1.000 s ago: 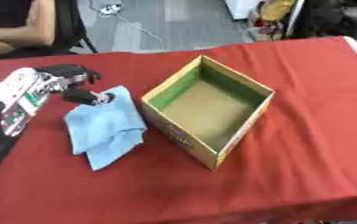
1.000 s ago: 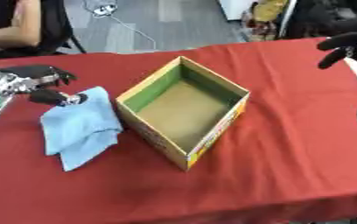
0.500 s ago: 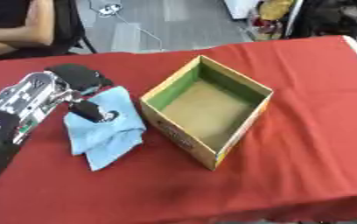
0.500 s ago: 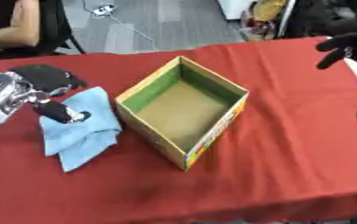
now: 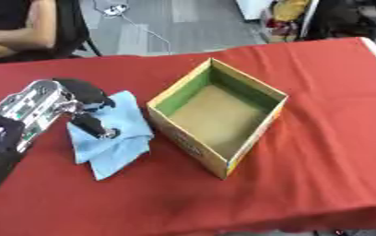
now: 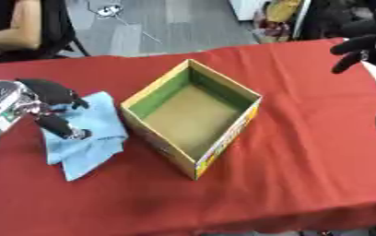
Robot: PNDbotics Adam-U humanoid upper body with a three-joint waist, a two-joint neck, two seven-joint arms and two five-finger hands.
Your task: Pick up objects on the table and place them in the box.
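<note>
Left robot hand (image 5: 72, 99) on the light blue cloth (image 5: 114, 138), fingers and thumb spread open, not pinching it.

Left hand (image 5: 78, 103): black moulded finger shells and black thumb, ending in rounded dark tips; silver metal showing at thumb tip. Back of hand and wrist showing as silver-grey housing with small green and dark markings, details too blurred to read. Forearm below continuing as matte black casing toward lower left corner.

Right hand (image 6: 367, 44): showing at right edge of right eye view, black with small silver metal parts at the finger joints, rounded finger segments, glossy-matte shell; second dark rounded part showing below it at same edge. No cables or screws resolving.
</note>
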